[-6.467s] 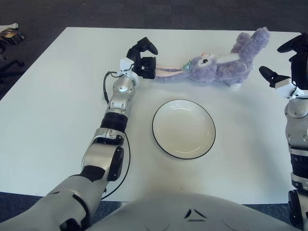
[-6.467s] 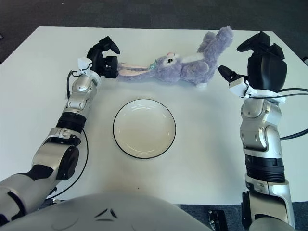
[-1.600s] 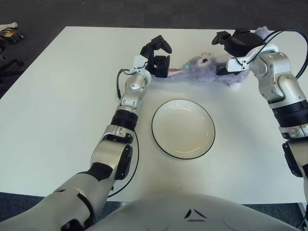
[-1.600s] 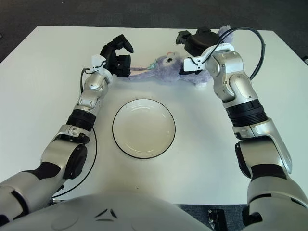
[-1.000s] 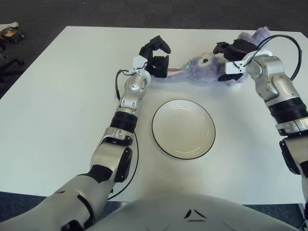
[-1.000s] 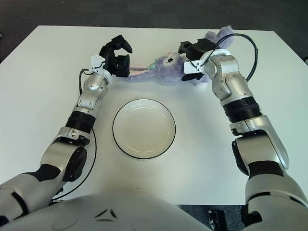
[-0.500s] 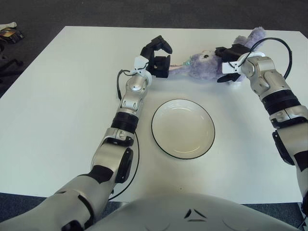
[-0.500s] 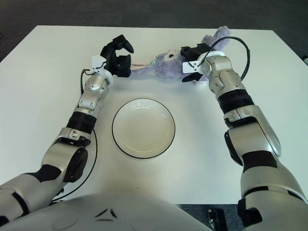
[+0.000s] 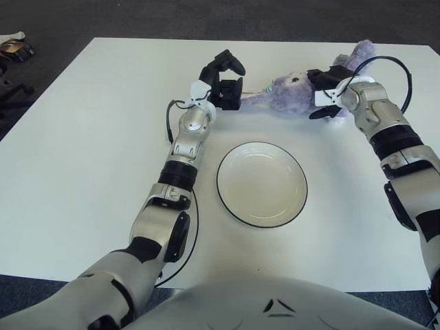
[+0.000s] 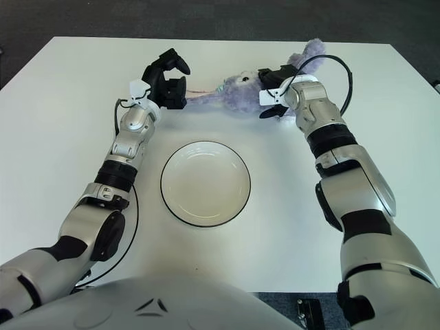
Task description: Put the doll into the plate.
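The doll (image 9: pixel 292 91) is a purple plush rabbit lying stretched along the far side of the white table, beyond the plate. My left hand (image 9: pixel 225 88) is shut on its long ears at the left end. At the doll's body, my right hand (image 9: pixel 322 95) has its dark fingers open around the plush. One purple leg (image 9: pixel 361 49) sticks up behind the right wrist. The plate (image 9: pixel 227 206), white with a thin black rim and holding nothing, sits at the table's middle, nearer to me than the doll.
The table's far edge (image 9: pixel 275 40) runs just behind the doll, with dark carpet beyond. A small object (image 9: pixel 14 47) lies on the floor at the far left. A black cable (image 9: pixel 405 72) loops off my right forearm.
My right hand came in from the right and opened around the doll's body. The doll stayed almost where it was. The left hand kept hold of the ears.
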